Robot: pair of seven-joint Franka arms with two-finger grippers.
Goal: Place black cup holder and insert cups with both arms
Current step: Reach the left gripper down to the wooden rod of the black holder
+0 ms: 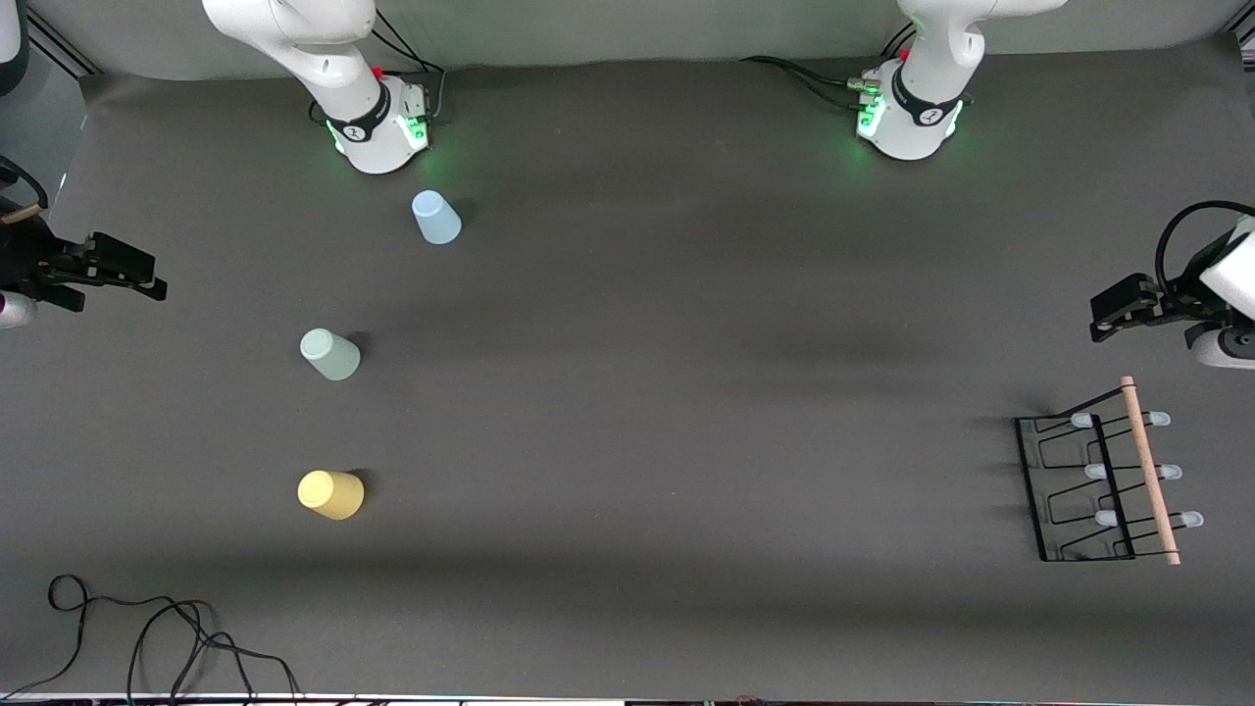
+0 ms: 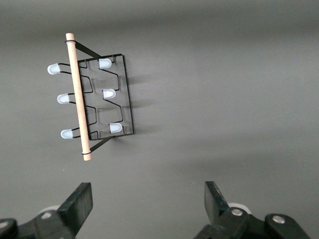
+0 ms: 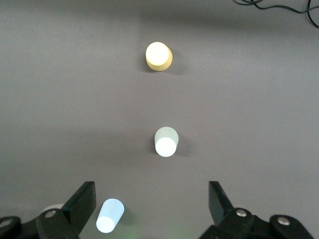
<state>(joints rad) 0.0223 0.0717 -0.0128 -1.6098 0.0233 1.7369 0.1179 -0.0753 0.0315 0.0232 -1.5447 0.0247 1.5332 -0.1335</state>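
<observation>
Loose cable [image 1: 167, 637] is lying nearest; you are hovering both open end effectors, left end effector [image 1: 1113, 316] above the black cup holder [image 1: 1103, 485], right end effector [image 1: 147, 279] idle; grasp its wooden handle [image 1: 1150, 473] squarely.

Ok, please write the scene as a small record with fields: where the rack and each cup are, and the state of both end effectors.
rack: black cup holder standing on the table at the left arm's end, no cups on it
blue cup: upside down, near the right arm's base
green cup: upside down, nearer the front camera than the blue cup
yellow cup: upside down, nearest the front camera
left end effector: open, empty, above the table near the rack
right end effector: open, empty, at the cups' end
</observation>
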